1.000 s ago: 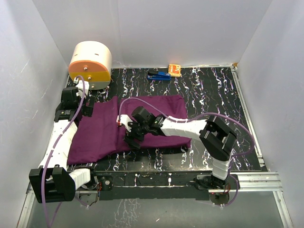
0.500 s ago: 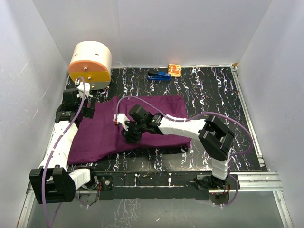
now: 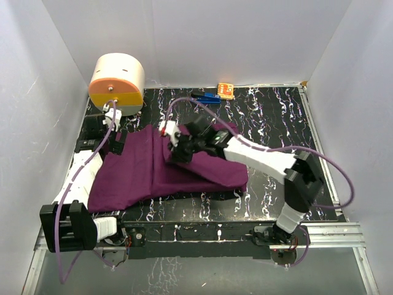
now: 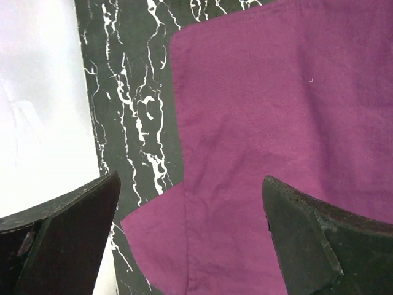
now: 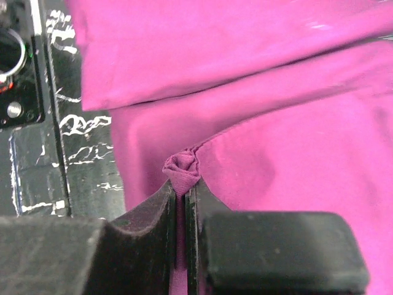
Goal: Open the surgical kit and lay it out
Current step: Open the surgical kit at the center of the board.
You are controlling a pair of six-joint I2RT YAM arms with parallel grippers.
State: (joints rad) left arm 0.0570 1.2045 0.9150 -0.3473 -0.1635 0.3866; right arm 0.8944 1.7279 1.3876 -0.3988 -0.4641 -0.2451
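Note:
The surgical kit shows only as a large purple cloth wrap (image 3: 153,169) spread over the black marbled table; whatever it holds is hidden. My right gripper (image 5: 183,185) is shut on a bunched fold of the purple cloth (image 5: 182,169), pinched tight between its jaws. In the top view that right gripper (image 3: 174,149) sits over the wrap's middle, lifting a flap toward the back. My left gripper (image 4: 190,203) hangs open above the wrap's left corner (image 4: 153,227), with nothing between its fingers; in the top view the left gripper (image 3: 110,132) is at the cloth's left edge.
A cream-and-orange round-topped chest of drawers stands at the back left. Small blue (image 3: 212,96) and orange (image 3: 225,90) items lie by the back wall. White walls close in the left, back and right. The metal rail (image 3: 245,230) runs along the near edge.
My right gripper closed on a fold of the purple cloth and carried it up and toward the back. The left arm lowered slightly; its jaws stayed open.

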